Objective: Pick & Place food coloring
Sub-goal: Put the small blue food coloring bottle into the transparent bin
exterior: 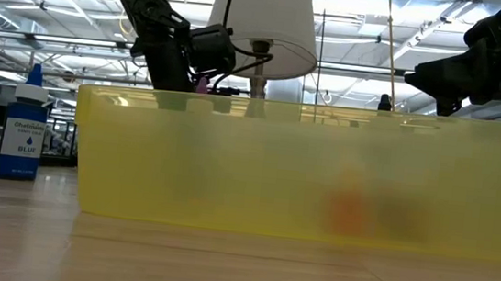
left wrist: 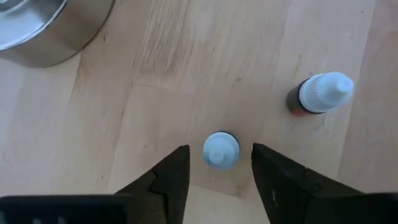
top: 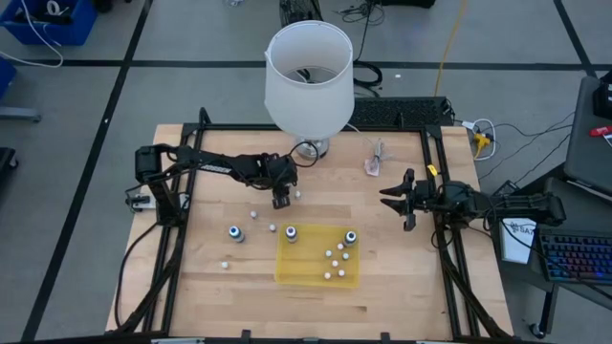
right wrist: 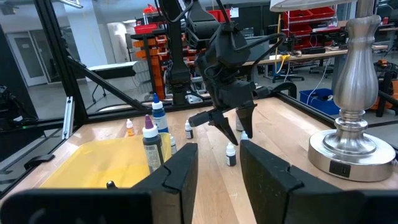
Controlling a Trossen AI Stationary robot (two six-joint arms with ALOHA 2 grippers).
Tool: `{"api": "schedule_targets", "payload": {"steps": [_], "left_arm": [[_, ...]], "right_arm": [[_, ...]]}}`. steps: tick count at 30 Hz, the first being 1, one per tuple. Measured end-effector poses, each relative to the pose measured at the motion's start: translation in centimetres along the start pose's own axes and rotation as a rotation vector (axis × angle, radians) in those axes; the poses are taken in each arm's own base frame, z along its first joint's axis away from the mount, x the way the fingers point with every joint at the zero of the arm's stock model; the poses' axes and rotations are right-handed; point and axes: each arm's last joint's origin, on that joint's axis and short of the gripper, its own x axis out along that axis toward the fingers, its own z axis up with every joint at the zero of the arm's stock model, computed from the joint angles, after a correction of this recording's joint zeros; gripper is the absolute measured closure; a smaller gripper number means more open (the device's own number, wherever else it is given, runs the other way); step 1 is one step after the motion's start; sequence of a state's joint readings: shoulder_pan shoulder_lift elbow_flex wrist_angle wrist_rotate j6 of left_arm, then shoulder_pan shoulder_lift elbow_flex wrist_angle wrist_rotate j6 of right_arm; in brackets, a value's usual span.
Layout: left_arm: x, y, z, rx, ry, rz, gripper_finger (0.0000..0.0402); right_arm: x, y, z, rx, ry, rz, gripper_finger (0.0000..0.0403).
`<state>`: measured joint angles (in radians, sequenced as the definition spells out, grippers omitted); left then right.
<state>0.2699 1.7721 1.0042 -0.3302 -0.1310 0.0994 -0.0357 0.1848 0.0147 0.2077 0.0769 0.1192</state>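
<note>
The food coloring bottles are tiny, with dark bodies and pale caps, and stand upright on the wooden table. In the left wrist view one bottle (left wrist: 221, 149) stands between the fingertips of my left gripper (left wrist: 219, 150), which is open and points down over it; a gap shows on each side of the cap. A second bottle (left wrist: 320, 93) stands a little beyond. In the high view my left gripper (top: 281, 200) is in front of the lamp, with other tiny bottles (top: 251, 214) scattered near it. My right gripper (top: 406, 203) is open and waits above the table's right side.
A yellow tray (top: 287, 272) lies near the table's front edge, with several tiny bottles (top: 334, 256) in it. Two larger bottles (top: 235, 232) stand along the tray's far side. The lamp (top: 308, 76) with a metal base (left wrist: 37, 25) stands at the far middle.
</note>
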Motion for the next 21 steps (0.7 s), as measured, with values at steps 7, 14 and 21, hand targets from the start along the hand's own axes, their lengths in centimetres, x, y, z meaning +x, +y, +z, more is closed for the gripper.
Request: {"api": "schedule_targets", "payload": {"steps": [7, 14, 21], "left_arm": [[0.00, 0.04, 0.35, -0.005, -0.036, 0.004, 0.0218], [0.00, 0.02, 0.17, -0.002, -0.018, 0.002, 0.0217], [0.01, 0.02, 0.19, -0.003, -0.020, 0.002, 0.0217]], "right_arm": [[0.00, 0.00, 0.01, 0.000, 0.000, 0.000, 0.0291], [0.00, 0.00, 0.02, 0.000, -0.001, 0.000, 0.0291], [0.00, 0.00, 0.01, 0.000, 0.000, 0.000, 0.0291]]}}
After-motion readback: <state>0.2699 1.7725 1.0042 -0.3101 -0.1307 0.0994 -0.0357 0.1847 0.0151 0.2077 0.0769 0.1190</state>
